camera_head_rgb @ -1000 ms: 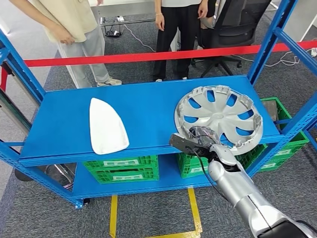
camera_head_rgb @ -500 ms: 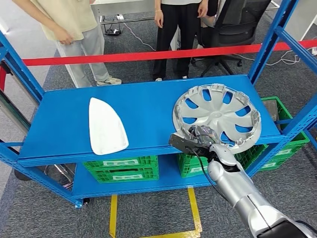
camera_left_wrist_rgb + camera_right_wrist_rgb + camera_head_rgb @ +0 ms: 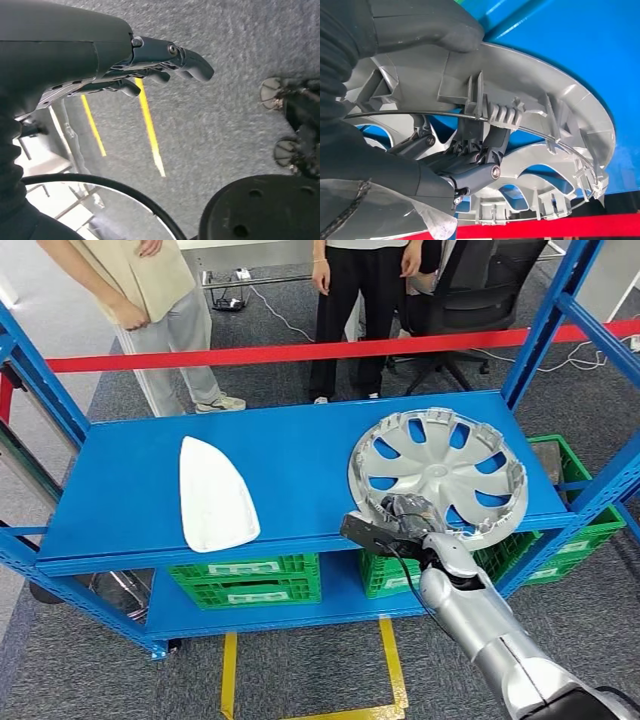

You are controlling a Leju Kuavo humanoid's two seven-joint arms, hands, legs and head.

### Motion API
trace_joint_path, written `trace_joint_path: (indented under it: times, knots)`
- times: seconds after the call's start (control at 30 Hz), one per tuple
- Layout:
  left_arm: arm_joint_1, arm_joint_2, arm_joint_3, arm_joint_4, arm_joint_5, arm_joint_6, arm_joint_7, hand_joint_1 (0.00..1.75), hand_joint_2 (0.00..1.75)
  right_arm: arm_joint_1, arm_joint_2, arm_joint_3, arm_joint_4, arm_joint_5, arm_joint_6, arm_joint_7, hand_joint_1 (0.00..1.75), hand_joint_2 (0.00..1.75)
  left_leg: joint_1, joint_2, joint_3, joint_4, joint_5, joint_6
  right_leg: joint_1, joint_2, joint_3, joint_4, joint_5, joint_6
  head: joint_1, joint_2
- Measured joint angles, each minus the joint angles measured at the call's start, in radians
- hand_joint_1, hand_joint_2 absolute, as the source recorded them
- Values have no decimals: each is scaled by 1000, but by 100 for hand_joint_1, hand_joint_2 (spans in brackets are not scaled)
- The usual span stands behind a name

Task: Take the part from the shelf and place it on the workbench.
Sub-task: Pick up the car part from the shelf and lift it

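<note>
A silver wheel cover (image 3: pixel 439 473) lies hollow side up on the right part of the blue shelf (image 3: pixel 302 465), its near rim over the front edge. My right hand (image 3: pixel 404 517) grips that near rim; in the right wrist view the thumb (image 3: pixel 433 22) lies on the outer face of the wheel cover (image 3: pixel 531 90) and the dark fingers (image 3: pixel 478 160) curl inside behind the rim clips. A white teardrop-shaped part (image 3: pixel 214 495) lies on the left of the shelf. My left hand (image 3: pixel 151 62) hangs over the grey floor with fingers extended, holding nothing.
Blue uprights (image 3: pixel 537 325) frame the shelf at both ends. Green crates (image 3: pixel 245 578) stand on the lower level. A red tape (image 3: pixel 302 352) runs behind the shelf, with two people (image 3: pixel 158 300) and an office chair beyond it. Yellow floor lines (image 3: pixel 392 660) mark the carpet in front.
The wheel cover has shifted slightly left and away from me, held in my right hand. The person at the left has moved their arms.
</note>
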Motion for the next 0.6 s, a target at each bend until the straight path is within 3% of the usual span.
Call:
trace_joint_path:
  times: [0.1,0.17,0.4,0.6]
  knots:
    - [-29,-30,-8,-52,57,86,-167,0,175,56,-2,10,-116,40,-4,-29,175,175,0,-1,-10,1,5,-1,0,-2,-10,0,5,-1,0,0]
    - [-71,-42,-7,-76,78,98,-210,0,175,95,-4,26,-213,72,-8,-39,175,175,0,-3,-21,2,8,-2,-1,-3,-18,1,9,-1,0,0]
    - [-108,-52,9,-113,92,97,-212,0,175,203,-31,62,-543,139,-107,-84,175,175,0,-3,-28,2,10,-3,0,-2,-28,1,10,-2,0,0]
    - [-114,-53,13,-124,82,97,-202,0,175,247,-53,70,-680,153,-151,-104,175,175,0,-3,-31,2,10,-3,-1,-2,-30,1,10,-2,0,0]
